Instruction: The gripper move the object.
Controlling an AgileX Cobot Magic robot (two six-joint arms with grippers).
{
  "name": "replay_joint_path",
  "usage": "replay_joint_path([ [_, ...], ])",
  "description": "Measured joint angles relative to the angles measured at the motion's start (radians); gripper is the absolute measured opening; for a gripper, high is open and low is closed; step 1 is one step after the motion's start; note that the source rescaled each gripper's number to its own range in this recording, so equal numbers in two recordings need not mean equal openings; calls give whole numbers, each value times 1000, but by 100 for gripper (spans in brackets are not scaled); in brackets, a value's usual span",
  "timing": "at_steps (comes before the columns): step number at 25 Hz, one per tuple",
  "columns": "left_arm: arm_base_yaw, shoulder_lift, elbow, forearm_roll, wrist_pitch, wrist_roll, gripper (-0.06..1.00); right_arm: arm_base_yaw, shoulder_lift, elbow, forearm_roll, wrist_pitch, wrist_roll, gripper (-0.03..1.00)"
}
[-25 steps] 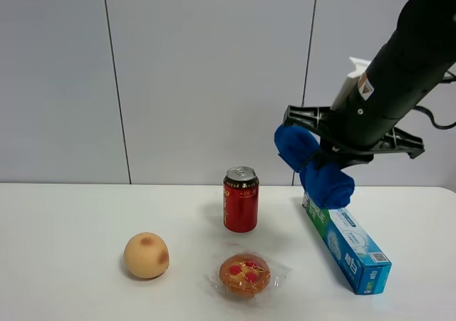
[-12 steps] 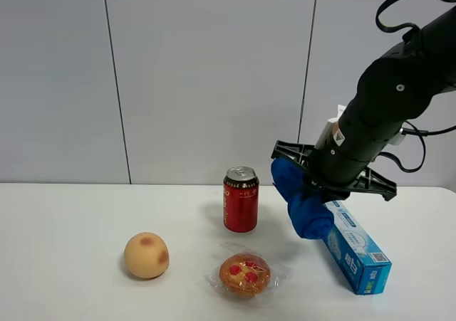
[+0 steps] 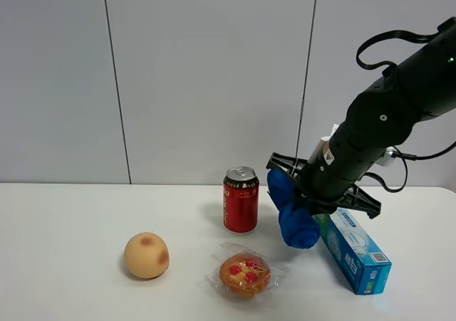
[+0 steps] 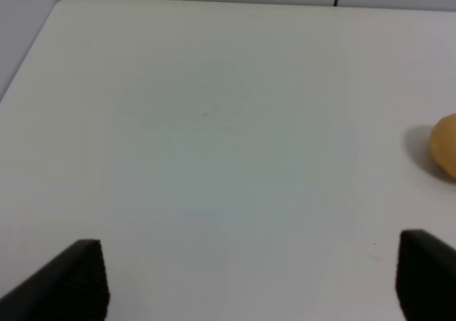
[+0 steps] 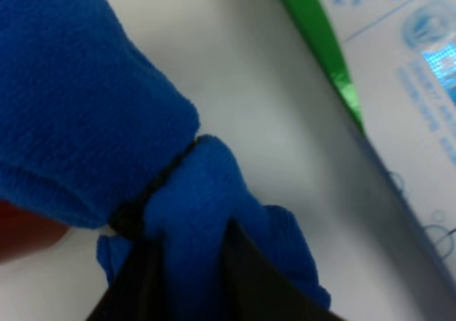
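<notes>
A blue cloth is gripped by the right tool, whose dark fingers are closed on a bunched fold of the fabric. The cloth is held over the right half of the desk, between a red can and a long box, just beside both. Whether its lower end touches the desk surface cannot be told. In the right wrist view the fleece is seen pinched into a knot-like fold, with the printed green and white side of the box close by.

The can is stood upright near the middle of the desk, toward the back edge. The box is laid flat, running from near the back edge to the front right corner. A wrapped pastry is placed by the front edge, in front of the can, and a round peach-coloured fruit is set to its left, apart from it.

The left tool is held wide open above a bare part of the desk near the left edge, gripping nothing; the fruit is seen at the margin of the left wrist view.
</notes>
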Motion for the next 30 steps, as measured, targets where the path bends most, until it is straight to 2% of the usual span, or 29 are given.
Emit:
replay_joint_path([
  [3,0,0,0,0,0,0,100,-7,3,0,-8,1,8,2],
  [5,0,0,0,0,0,0,100,-12,3,0,-14,1,8,7],
  [10,0,0,0,0,0,0,100,-13,3,0,-17,1,8,30],
  [13,0,0,0,0,0,0,100,-13,3,0,-17,0,8,38],
  [21,0,0,0,0,0,0,100,-13,3,0,-17,-31,8,43],
  [23,0,0,0,0,0,0,100,-13,3,0,-17,-56,7,50],
  [25,0,0,0,0,0,0,100,-13,1,0,-17,-79,-19,64],
  [27,0,0,0,0,0,0,100,-13,-13,0,-17,-81,-91,75],
  [30,0,0,0,0,0,0,100,-13,-69,0,-17,-79,-240,80],
])
